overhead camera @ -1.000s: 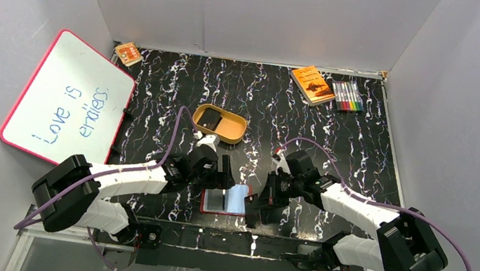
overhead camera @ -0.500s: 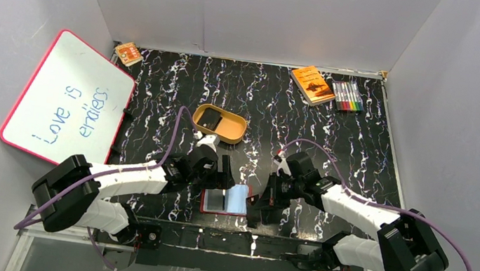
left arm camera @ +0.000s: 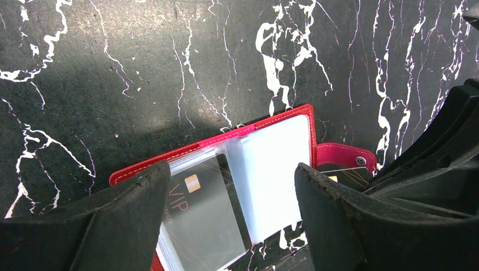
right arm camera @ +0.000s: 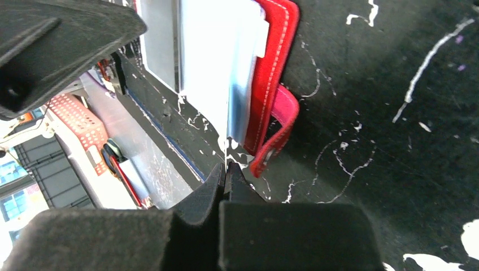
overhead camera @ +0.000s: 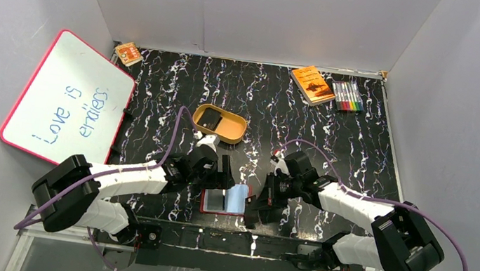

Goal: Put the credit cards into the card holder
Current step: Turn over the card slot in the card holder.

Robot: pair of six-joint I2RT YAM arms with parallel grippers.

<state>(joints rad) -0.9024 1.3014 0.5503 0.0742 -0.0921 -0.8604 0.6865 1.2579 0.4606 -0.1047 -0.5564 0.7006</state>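
Top external view: the red card holder (overhead camera: 227, 199) lies open on the marbled black bench (overhead camera: 335, 142) at 6 o'clock, close to the near edge, between the two arms. The left end effector (overhead camera: 224, 169) hangs just at its 11 o'clock, and the right end effector (overhead camera: 256, 212) is just beside its 3 o'clock edge. At 12 o'clock from the holder sits a tan oval dish (overhead camera: 234, 133) with a black card (overhead camera: 208, 121) lying in it. An orange booklet (overhead camera: 313, 83) and a pack of markers (overhead camera: 347, 95) lie at the far 1 o'clock corner, and a whiteboard (overhead camera: 69, 99) leans at 9 o'clock.

From the left wrist, the left end effector's fingers (left arm camera: 130, 214) stand wide apart over the open holder and grip nothing. A VIP card (left arm camera: 197, 209) shows inside a clear pocket. A dark card edge (left arm camera: 339, 174) with fine gold lines lies just below the snap tab (left arm camera: 344, 155).

From the right wrist, the right end effector's jaws are pressed fully together, their tips just beside the tab. A thin pale edge shows at the seam, but I cannot tell whether a card is pinched there.
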